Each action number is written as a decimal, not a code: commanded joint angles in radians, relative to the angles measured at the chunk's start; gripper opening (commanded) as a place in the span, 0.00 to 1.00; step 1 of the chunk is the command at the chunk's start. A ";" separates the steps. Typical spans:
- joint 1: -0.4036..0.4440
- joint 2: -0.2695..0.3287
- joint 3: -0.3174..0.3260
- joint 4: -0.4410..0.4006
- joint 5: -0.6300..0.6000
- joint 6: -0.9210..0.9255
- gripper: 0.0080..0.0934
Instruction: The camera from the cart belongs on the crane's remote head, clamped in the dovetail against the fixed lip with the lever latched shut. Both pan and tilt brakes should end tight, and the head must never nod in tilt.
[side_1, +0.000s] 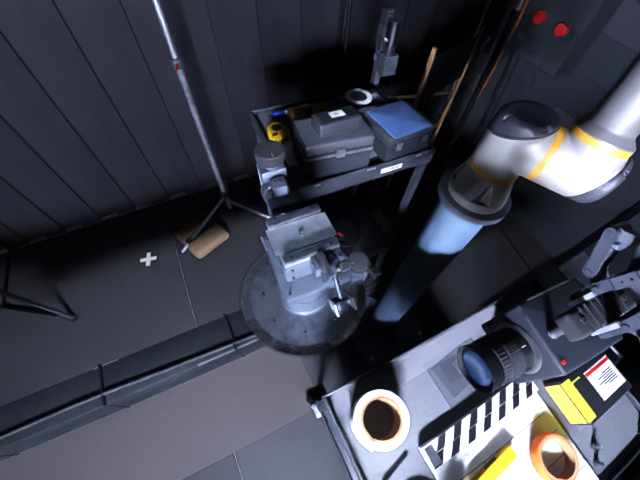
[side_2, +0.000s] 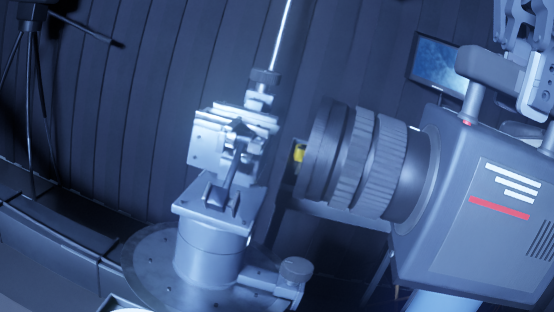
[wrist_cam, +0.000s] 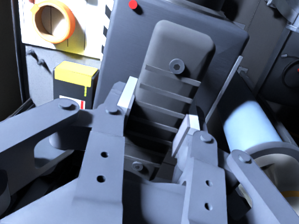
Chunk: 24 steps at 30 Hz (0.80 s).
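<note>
The grey camera (side_1: 522, 343) hangs above the near cart, well to the right of the remote head (side_1: 305, 258), its blue lens (side_2: 360, 162) pointing toward the head. The head stands on a round steel base, with its dovetail plate (side_2: 235, 125) empty on top and a dark lever (side_2: 227, 180) hanging down its side. A brake knob (side_2: 296, 270) sits low by the base and another (side_2: 264, 77) above the plate. My gripper (wrist_cam: 158, 116) is above the camera and has closed on its ribbed top handle (wrist_cam: 171, 82).
A far cart (side_1: 341, 139) with grey cases and a blue-topped box stands behind the head. On the near cart lie a clapper slate (side_1: 481, 418), tape rolls (side_1: 381, 419) (side_1: 554, 455) and a yellow-labelled battery (wrist_cam: 74, 82). A light stand (side_1: 194, 116) rises left.
</note>
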 joint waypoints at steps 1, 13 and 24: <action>0.000 -0.003 -0.005 -0.004 0.000 0.000 0.00; 0.000 -0.004 -0.008 0.000 0.000 0.000 0.00; -0.012 -0.008 -0.005 0.001 0.000 -0.013 0.00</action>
